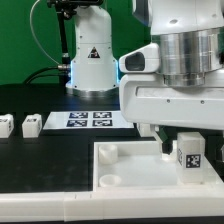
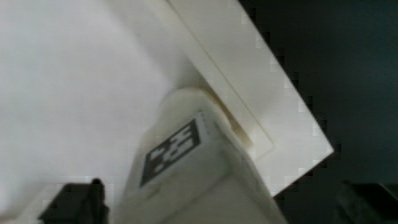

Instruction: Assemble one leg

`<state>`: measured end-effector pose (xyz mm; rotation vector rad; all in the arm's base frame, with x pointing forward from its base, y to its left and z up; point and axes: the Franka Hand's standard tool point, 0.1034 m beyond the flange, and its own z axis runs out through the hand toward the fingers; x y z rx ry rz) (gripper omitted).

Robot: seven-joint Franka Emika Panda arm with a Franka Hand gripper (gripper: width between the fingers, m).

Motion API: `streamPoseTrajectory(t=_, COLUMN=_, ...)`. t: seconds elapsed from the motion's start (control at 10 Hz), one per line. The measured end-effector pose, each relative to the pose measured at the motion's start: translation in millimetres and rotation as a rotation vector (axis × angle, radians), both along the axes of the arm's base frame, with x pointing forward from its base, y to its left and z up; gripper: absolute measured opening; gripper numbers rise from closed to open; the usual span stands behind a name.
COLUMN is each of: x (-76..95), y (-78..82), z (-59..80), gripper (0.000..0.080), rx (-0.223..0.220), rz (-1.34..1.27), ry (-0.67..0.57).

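Note:
My gripper (image 1: 184,142) hangs over the near right corner of the large white square panel (image 1: 130,172). It is open around a small white leg (image 1: 188,159) with a black-and-white tag facing the camera. The leg's lower end is at the panel's right edge; I cannot tell whether it touches. In the wrist view the leg (image 2: 187,150) runs up between the dark fingers (image 2: 75,203) of the gripper (image 2: 214,208), with the panel (image 2: 80,80) and its raised rim beyond. Two more legs (image 1: 31,125) (image 1: 5,126) lie on the black table at the exterior view's left.
The marker board (image 1: 88,120) lies on the table behind the panel. The arm's white base (image 1: 90,50) stands at the back. Round sockets show at the panel's left corners (image 1: 108,151).

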<state>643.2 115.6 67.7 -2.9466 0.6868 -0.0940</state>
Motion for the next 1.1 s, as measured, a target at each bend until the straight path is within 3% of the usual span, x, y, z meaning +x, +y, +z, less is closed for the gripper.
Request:
streamPoseTrajectory(t=0.2, x=3.8, y=-4.0, z=2.9, gripper=0.0649, rx=-0.076, rz=0.492, ry=-0.052)
streamPoseTrajectory(t=0.4, x=2.8, y=-2.9, z=1.9, gripper=0.0649, rx=-0.067, rz=0.446, ry=-0.047)
streamPoseTrajectory(t=0.5, x=2.8, y=-3.0, z=1.9, gripper=0.056, rx=-0.067, rz=0.446, ry=-0.047)
streamPoseTrajectory(t=0.6, x=2.7, y=-2.6, z=1.9, gripper=0.056, rx=-0.06, rz=0.384, ry=-0.042)
streamPoseTrajectory(t=0.7, x=2.6, y=-1.7, z=1.9, gripper=0.036, rx=-0.046, rz=0.268, ry=-0.032)
streamPoseTrajectory(t=0.8, x=2.4, y=-2.7, z=1.7, gripper=0.0289, rx=-0.043, rz=0.216, ry=-0.027)
streamPoseTrajectory(t=1.1, x=0.4, y=-5.2, z=0.4, gripper=0.0289, rx=-0.015, rz=-0.322, ry=0.048)
